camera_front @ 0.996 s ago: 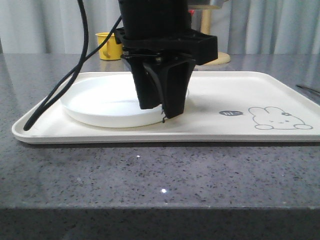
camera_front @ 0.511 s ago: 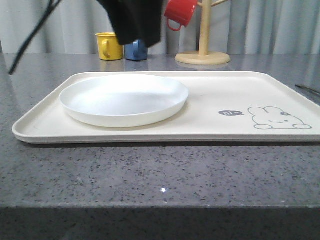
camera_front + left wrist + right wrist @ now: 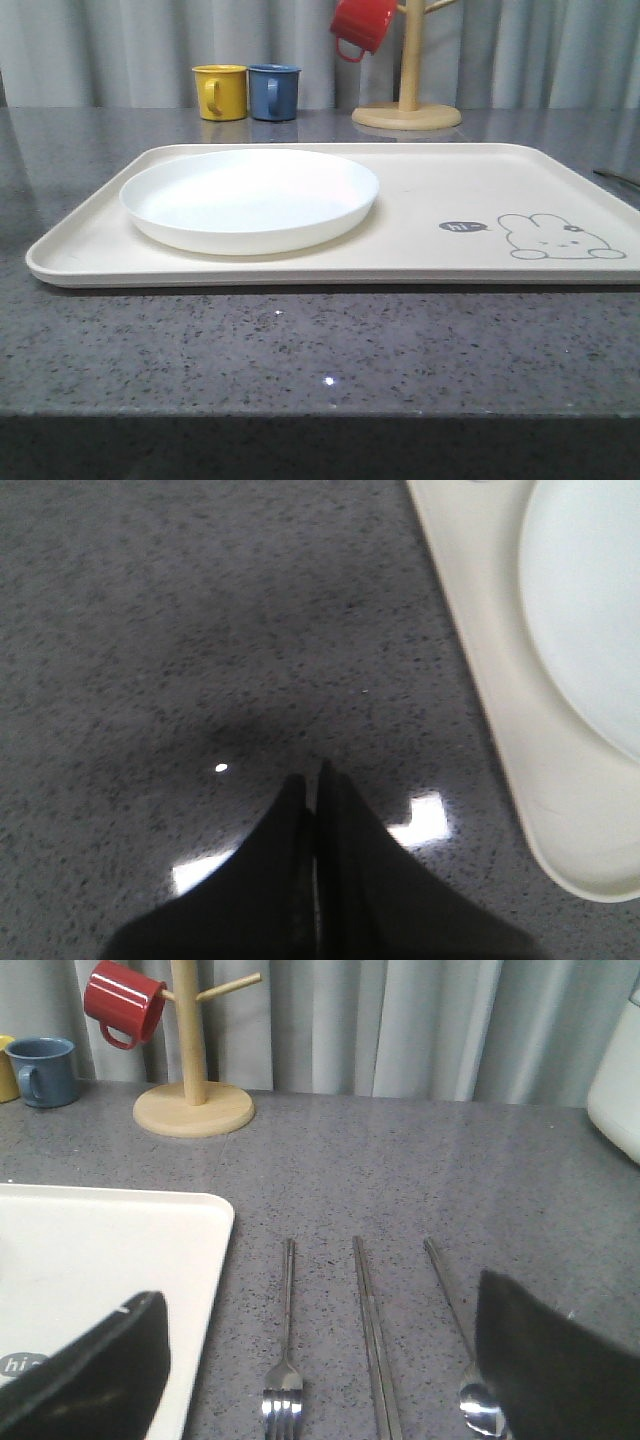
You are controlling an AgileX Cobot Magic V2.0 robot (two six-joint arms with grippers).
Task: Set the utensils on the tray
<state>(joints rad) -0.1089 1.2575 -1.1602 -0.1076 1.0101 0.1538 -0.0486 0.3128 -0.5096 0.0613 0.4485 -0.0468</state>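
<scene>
Plate (image 3: 250, 200) sits on tray (image 3: 420, 205); our right tool (image 3: 320, 1380) is wide, left tool (image 3: 316, 790) pinched empty — slim fork (image 3: 286, 1340) could slip on tabletop (image 3: 400, 1180).

The tray (image 3: 420, 190) is cream, with a grey rabbit line drawing (image 3: 560, 238) and a dark "hi" bubble (image 3: 459, 227). White plate (image 3: 250, 198). Speckled grey countertop (image 3: 320, 340). Yellow mug (image 3: 220, 92), blue mug (image 3: 274, 92), red mug (image 3: 362, 25). Silver fork (image 3: 285, 1360), chopsticks (image 3: 374, 1340), spoon (image 3: 462, 1360).

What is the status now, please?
Left pincer shut, empty, over counter beside tray. Right pincer open above fork, chopsticks, spoon. Plate on tray.
</scene>
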